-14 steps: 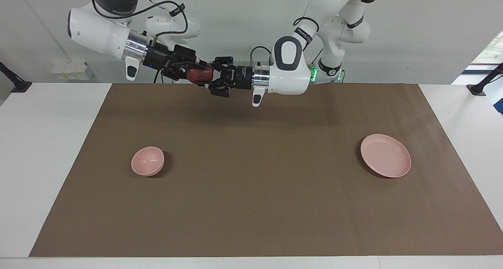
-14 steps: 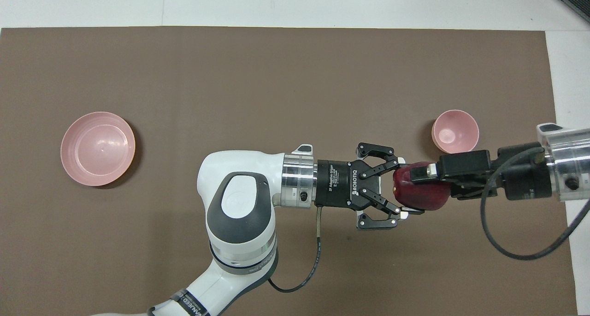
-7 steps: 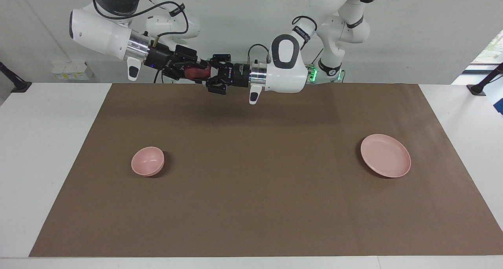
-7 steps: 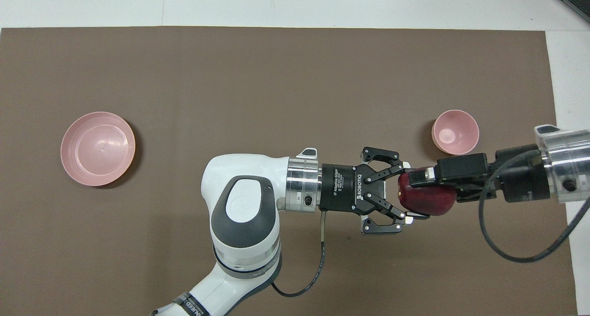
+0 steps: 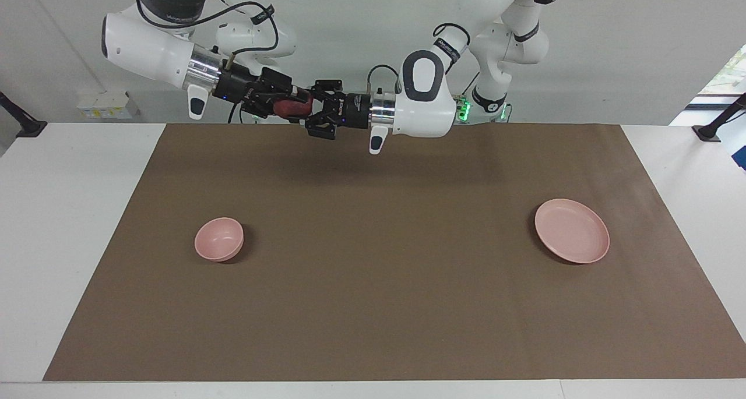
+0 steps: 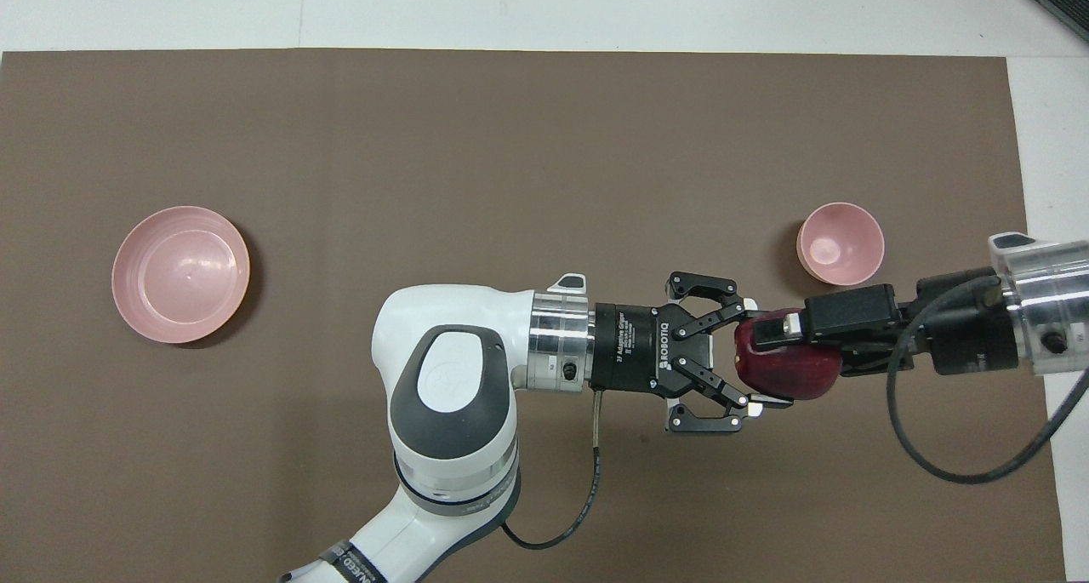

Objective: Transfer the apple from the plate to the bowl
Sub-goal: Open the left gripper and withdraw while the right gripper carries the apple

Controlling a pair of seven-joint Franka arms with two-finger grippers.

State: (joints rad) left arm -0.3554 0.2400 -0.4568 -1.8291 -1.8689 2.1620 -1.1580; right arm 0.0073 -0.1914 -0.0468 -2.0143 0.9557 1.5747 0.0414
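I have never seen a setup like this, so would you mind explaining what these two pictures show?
These are two robot arms at a white table covered with a brown mat. Each arm ends in a two-finger gripper.

One picture is taken from across the table, facing the robots. The other looks down from above their own end, so the sides are swapped between the two.

On the mat stand an empty pink plate, toward the left arm's end, and a smaller, deeper empty pink bowl, toward the right arm's end.

A dark red apple is up in the air over the mat, between the two grippers. The right gripper is clamped on it. The left gripper is at its other end, and it grips the apple too.
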